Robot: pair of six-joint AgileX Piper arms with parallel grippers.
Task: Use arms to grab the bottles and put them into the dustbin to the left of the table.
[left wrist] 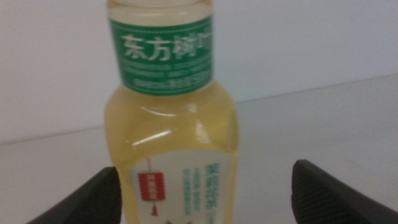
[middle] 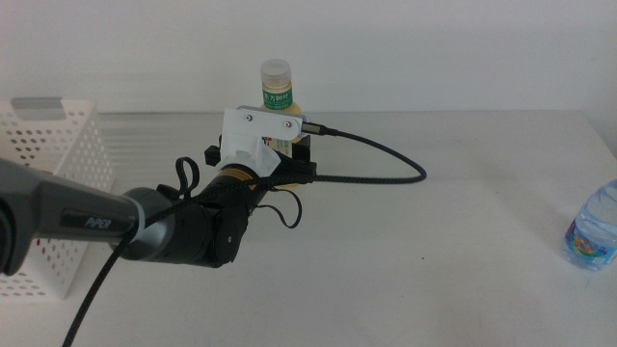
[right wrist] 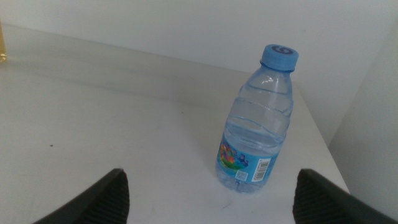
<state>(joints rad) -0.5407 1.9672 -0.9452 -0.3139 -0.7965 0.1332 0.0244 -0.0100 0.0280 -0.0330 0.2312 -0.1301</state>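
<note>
Middle view, off-white table (middle: 463, 241), pale wall (middle: 434, 48)

The table (middle: 463, 241) is a wide, plain off-white top with a matte face, running back to a pale wall; on it, near the middle of the far edge, stands the pale-yellow drink bottle (middle: 276, 87) upright (its lower part is hidden in the middle view, its green neck band plain in the left wrist view); the clear water bottle (middle: 595, 227) with the blue cap stands upright close to the right edge; the white perforated dustbin (middle: 53, 193) sits at the left edge, its rim bearing a grey patch.
</note>
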